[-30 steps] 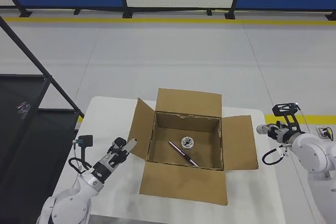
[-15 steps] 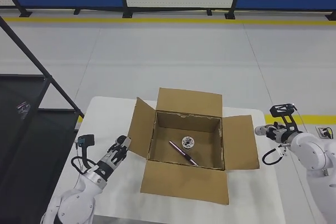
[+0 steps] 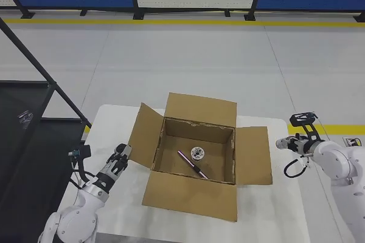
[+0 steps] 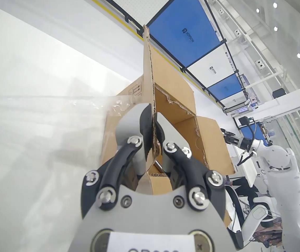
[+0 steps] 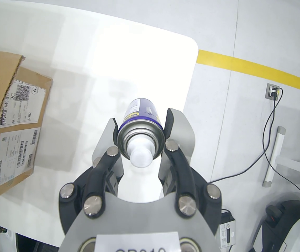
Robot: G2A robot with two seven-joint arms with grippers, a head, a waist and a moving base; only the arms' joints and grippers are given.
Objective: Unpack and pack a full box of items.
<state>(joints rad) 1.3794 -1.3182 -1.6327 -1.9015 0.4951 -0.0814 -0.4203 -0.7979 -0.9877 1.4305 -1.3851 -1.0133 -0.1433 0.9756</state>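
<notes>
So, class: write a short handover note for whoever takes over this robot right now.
Left gripper: shut on the left flap of the box.
Right gripper: shut on a spray can, held over the table, right of the box.
In the box: a pen and a small round item.
Done: box open, can outside it.
Left: probably take out both, then repack everything.

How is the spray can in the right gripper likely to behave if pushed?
The spray can looks rigid metal, unlikely to crush in the right gripper. Its smooth round wall could slip, and roll if laid down.
</notes>
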